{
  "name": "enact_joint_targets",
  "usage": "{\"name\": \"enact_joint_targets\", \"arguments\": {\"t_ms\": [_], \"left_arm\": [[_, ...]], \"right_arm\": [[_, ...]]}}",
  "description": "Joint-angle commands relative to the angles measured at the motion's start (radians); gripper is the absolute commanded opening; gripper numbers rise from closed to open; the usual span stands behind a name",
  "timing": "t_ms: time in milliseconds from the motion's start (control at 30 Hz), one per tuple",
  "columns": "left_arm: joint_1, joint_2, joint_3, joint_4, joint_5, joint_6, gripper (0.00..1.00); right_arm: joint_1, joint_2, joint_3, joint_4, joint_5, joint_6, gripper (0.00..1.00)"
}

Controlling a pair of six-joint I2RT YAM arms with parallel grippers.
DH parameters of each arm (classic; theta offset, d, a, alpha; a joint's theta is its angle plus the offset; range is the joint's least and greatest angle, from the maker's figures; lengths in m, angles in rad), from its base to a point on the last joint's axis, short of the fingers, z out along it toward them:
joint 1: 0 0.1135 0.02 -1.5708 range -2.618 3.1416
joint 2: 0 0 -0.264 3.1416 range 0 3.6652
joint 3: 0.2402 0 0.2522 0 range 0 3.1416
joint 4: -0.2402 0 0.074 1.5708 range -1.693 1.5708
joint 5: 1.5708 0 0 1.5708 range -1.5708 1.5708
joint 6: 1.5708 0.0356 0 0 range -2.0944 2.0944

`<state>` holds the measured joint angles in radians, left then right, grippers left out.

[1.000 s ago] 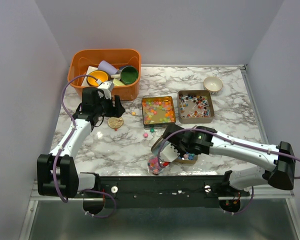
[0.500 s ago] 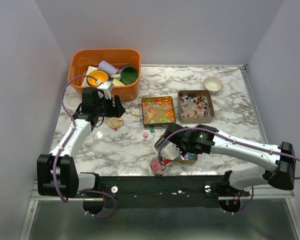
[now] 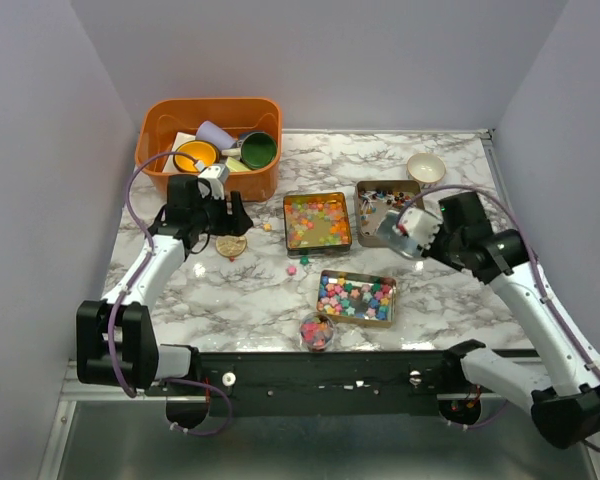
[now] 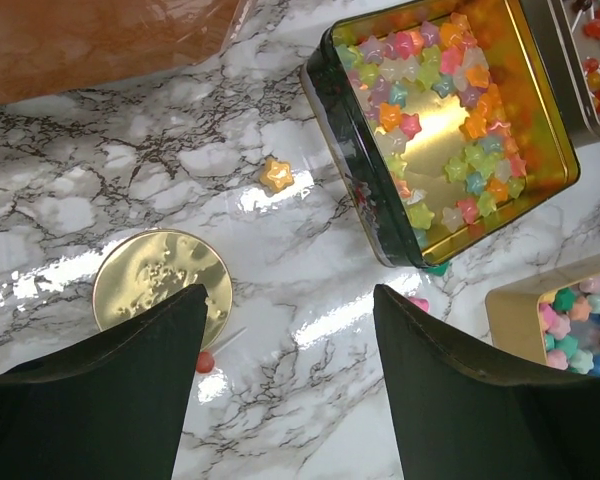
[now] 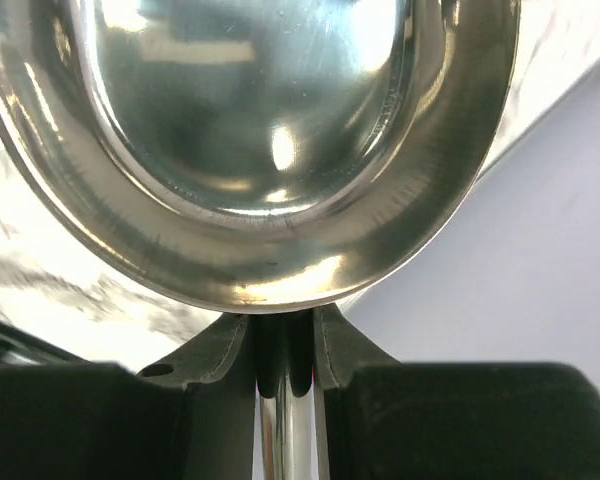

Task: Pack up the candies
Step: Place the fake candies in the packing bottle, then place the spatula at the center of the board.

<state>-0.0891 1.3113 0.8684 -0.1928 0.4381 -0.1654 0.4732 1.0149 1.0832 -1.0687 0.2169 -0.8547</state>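
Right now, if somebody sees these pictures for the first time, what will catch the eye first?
The candies stand out first, in three open tins mid-table: the pastel tin, the lollipop tin right of it and the bright tin nearer. The right hand grips an empty shiny scoop at the lollipop tin. An orange bin of cups sits at the far left.

gold lid partly hidden behind left gripper finger, orange bin blurred and cut by top edge, bright-candy tin cut off at right edge, metal scoop cropped at top, handle buried between right gripper fingers
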Motion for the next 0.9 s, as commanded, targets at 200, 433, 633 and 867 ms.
{"name": "enact_joint_targets", "arguments": {"t_ms": [200, 433, 633, 867], "left_arm": [[-0.028, 0.039, 0.012, -0.098, 0.025, 0.036, 0.78], [-0.028, 0.078, 0.038, -0.168, -0.025, 0.033, 0.84], [-0.026, 0.131, 0.052, -0.140, -0.044, 0.141, 0.85], [-0.026, 0.255, 0.112, -0.180, -0.079, 0.248, 0.86]], "right_arm": [[-0.668, 0.327, 0.049, 0.256, -0.335, 0.536, 0.01], [-0.689, 0.536, 0.032, 0.418, -0.291, 0.571, 0.01], [-0.702, 0.651, 0.058, 0.454, -0.280, 0.545, 0.12], [-0.702, 0.720, 0.167, 0.398, -0.338, 0.503, 0.49]]}}
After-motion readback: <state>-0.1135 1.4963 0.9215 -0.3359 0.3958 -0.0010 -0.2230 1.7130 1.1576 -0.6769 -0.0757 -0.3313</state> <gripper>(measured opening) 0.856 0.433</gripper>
